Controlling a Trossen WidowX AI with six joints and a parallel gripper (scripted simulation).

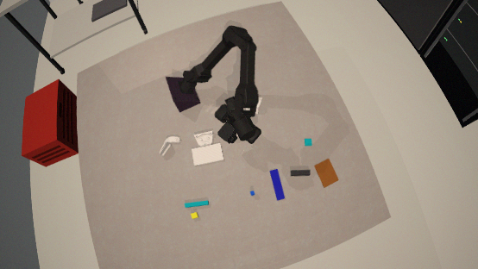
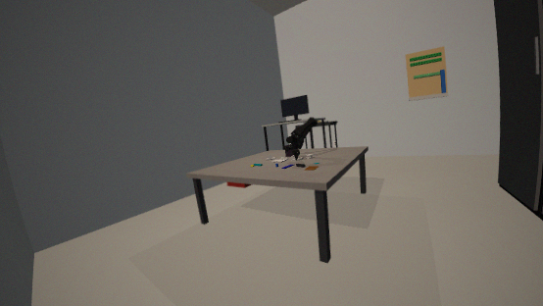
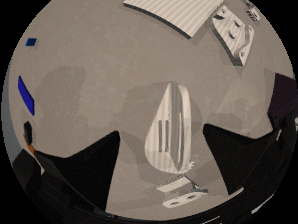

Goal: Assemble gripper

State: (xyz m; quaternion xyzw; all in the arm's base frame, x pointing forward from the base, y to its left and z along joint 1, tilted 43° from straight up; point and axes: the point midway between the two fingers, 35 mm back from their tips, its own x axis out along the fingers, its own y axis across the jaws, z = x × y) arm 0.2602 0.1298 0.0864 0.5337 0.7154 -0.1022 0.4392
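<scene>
My gripper [image 3: 162,132] [image 2: 296,158] is open, pointing down. In the wrist view its two black fingers stand wide on either side of a white jaw [image 3: 171,131], with gaps on both sides. The jaw has a pointed far end and small teeth at its near end. The other white jaw [image 1: 169,145] [image 3: 253,11] lies away to the left in the top view. A white piece with small round features [image 1: 204,138] [image 3: 234,34] looks like the gripper base. A white piece with two holes [image 3: 186,199] lies just beyond the near jaw's toothed end; it may be the housing plate.
A white rectangular plate [image 1: 207,154] [image 3: 181,14] lies beside the likely base. A dark purple square [image 1: 179,96] [image 3: 281,101] is under the arm's mount. Towards the front are a blue bar [image 1: 277,184], dark block [image 1: 300,172], orange plate [image 1: 326,172], teal bar [image 1: 197,203] and small cubes.
</scene>
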